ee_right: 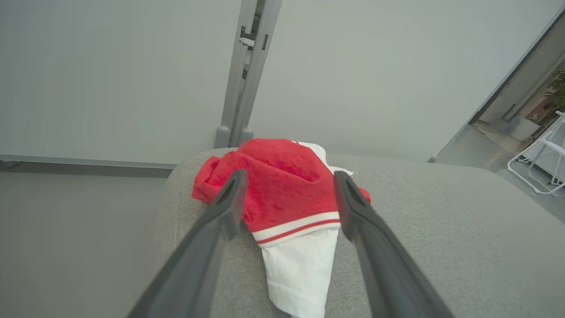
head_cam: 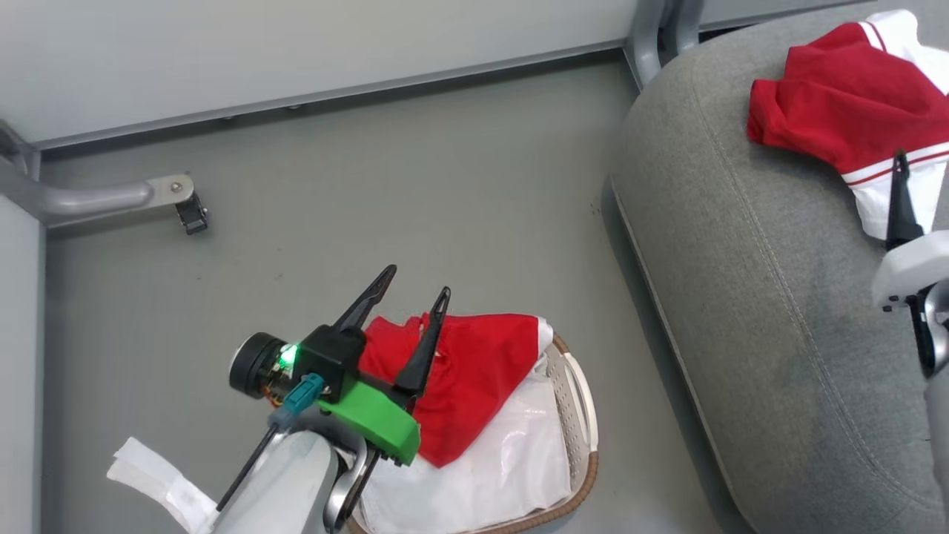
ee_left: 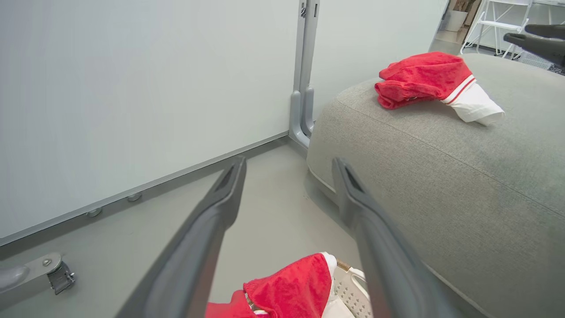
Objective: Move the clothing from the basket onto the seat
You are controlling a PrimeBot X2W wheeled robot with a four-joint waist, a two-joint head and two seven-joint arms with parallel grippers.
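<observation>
One red garment (head_cam: 474,371) lies crumpled in the white basket (head_cam: 586,437) on its white liner (head_cam: 511,460), at the lower middle of the head view. My left gripper (head_cam: 417,282) hovers over the garment's left part, open and empty; the left wrist view has that gripper (ee_left: 289,163) above the red fabric (ee_left: 291,287) and basket rim (ee_left: 348,282). A second red-and-white garment (head_cam: 838,111) rests on the grey seat (head_cam: 741,297). My right gripper (ee_right: 289,176) is open just above this garment (ee_right: 287,190), holding nothing.
The basket stands on grey floor beside the seat's rounded left edge. A pale wall panel with a grey metal post (head_cam: 652,30) runs behind. A caster leg (head_cam: 182,200) juts in at the left. White paper (head_cam: 156,475) lies by my left forearm.
</observation>
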